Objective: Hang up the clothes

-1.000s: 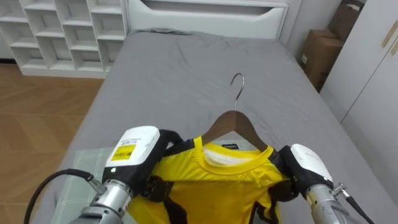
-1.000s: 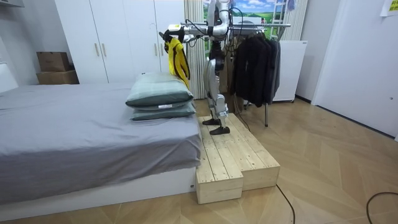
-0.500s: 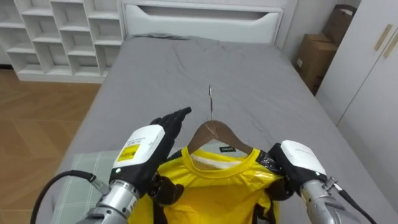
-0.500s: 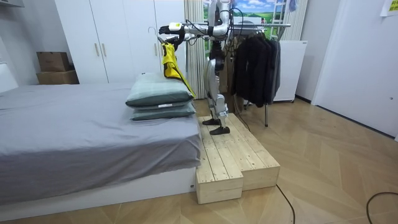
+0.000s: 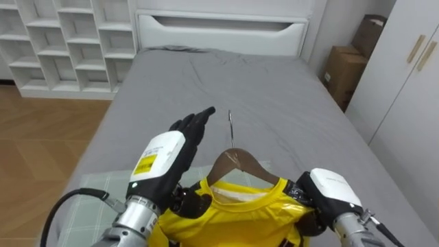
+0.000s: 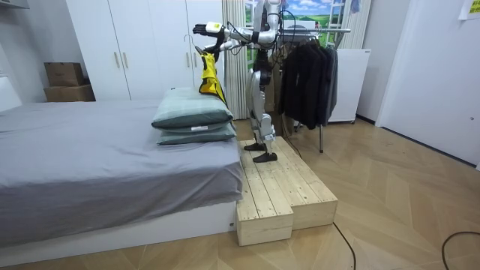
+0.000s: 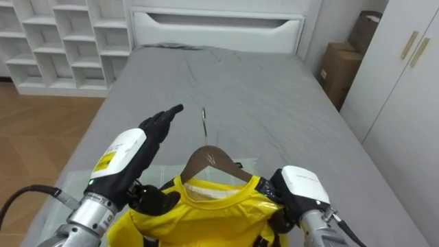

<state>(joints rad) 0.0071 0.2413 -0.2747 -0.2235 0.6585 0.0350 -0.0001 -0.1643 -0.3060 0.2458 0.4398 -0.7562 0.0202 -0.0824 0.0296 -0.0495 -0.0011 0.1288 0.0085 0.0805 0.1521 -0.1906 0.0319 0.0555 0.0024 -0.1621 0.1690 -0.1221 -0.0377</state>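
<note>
A yellow shirt hangs on a wooden hanger, held up in front of me over the grey bed. The metal hook stands upright and edge-on. My left hand is at the shirt's left shoulder, its fingers straight and pointing forward past the hook, its thumb down by the collar. My right hand is shut on the shirt's right shoulder. In the room view I stand on a wooden platform beside the bed, arms raised, with the shirt dangling below my hands.
A white headboard closes the bed's far end, with white cube shelves to its left. A cardboard box and white wardrobe doors are on the right. Pillows lie below the shirt. A rack of dark clothes stands behind me.
My left hand's fingers have uncurled from the shirt's shoulder and straightened forward. The hanger has turned so its hook is edge-on. My left hand has risen a little.
</note>
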